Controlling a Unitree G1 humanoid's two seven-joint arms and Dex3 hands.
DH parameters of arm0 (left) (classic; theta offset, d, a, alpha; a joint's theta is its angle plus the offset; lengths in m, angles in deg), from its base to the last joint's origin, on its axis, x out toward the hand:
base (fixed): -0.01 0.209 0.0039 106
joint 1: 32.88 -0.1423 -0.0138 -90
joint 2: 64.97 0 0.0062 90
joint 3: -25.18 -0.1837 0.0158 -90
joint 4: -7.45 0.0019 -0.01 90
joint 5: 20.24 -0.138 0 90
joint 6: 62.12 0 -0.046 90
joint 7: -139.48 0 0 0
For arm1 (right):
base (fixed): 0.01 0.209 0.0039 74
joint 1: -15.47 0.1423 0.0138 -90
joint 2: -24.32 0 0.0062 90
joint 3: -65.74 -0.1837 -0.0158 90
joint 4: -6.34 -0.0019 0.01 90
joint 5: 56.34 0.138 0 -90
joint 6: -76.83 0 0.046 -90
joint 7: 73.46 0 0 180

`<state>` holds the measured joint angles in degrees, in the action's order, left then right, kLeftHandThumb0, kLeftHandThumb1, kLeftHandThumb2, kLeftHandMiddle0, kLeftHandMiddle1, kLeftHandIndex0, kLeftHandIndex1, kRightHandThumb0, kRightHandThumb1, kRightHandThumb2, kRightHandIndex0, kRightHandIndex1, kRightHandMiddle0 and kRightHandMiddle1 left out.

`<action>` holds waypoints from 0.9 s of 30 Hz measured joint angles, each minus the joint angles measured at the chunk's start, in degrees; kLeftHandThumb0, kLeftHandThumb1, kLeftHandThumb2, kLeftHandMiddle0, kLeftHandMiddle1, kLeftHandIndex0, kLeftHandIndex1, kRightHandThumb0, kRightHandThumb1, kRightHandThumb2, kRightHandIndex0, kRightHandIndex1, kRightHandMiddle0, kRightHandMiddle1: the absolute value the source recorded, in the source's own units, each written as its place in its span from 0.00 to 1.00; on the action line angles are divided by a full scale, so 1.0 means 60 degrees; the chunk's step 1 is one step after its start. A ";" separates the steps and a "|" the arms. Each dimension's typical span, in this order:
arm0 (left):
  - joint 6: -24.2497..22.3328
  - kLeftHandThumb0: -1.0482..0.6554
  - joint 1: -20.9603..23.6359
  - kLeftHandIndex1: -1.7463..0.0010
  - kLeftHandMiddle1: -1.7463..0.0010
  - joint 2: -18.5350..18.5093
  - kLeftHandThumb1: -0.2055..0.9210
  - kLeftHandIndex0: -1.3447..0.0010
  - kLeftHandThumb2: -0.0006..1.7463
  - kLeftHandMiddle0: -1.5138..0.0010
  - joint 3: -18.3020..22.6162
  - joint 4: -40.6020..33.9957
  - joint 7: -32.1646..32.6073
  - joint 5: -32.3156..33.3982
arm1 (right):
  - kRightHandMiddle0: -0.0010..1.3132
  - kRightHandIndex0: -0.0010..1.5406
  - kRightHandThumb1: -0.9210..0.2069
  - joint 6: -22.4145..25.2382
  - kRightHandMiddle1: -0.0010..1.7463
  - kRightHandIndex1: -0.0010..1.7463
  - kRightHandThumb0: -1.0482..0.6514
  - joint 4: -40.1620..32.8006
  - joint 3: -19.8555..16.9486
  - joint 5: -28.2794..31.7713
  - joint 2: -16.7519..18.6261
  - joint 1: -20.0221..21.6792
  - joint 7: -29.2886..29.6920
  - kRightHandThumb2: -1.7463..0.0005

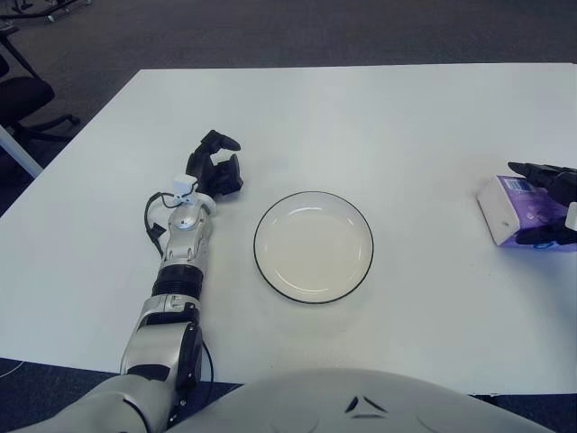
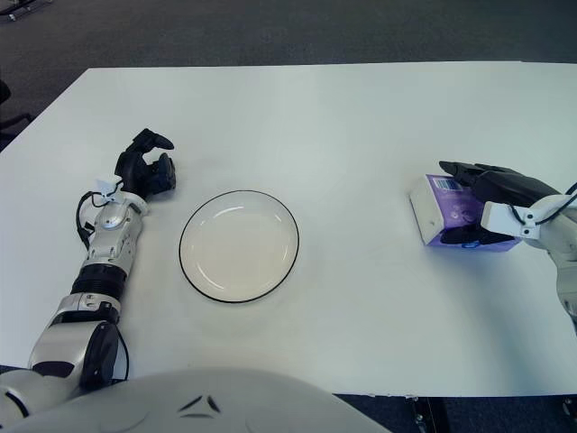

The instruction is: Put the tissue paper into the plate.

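Note:
A purple and white tissue pack lies on the white table at the far right. My right hand is around it: the fingers reach over its top and the thumb presses its near side. The pack still touches the table. The white plate with a dark rim sits in the middle of the table, well to the left of the pack, with nothing in it. My left hand shows to the left of the plate, its fingers curled and holding nothing.
The white table stretches wide behind the plate. Its right side runs on past the tissue pack and out of view. Dark carpet lies beyond the table, and an office chair stands off its far left corner.

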<state>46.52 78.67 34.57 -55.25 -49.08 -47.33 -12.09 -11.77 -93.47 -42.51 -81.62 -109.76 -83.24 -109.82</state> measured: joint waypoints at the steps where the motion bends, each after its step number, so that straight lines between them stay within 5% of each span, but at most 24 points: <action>1: 0.0000 0.35 0.0000 0.00 0.00 0.0000 0.51 0.58 0.71 0.15 0.0001 0.0000 0.0000 0.0003 | 0.00 0.00 0.06 -0.0016 0.00 0.00 0.05 0.0041 0.0011 0.0000 0.0000 0.0006 -0.0001 0.98; 13: 0.0002 0.35 -0.0007 0.00 0.00 0.0005 0.51 0.58 0.71 0.15 0.0041 -0.0003 0.0003 0.0025 | 0.00 0.00 0.05 -0.0307 0.00 0.00 0.04 0.0982 0.0667 -0.0140 -0.0010 0.0458 0.0245 0.98; 27: 0.0002 0.35 -0.0014 0.00 0.00 0.0032 0.51 0.58 0.71 0.16 0.0080 -0.0069 0.0092 0.0021 | 0.00 0.00 0.03 -0.1311 0.00 0.00 0.04 0.3637 0.1571 0.0223 -0.0395 0.2005 0.0388 0.98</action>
<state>46.53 78.59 34.76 -54.77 -49.49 -46.78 -11.97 -19.64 -71.65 -33.09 -80.28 -112.12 -71.21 -107.49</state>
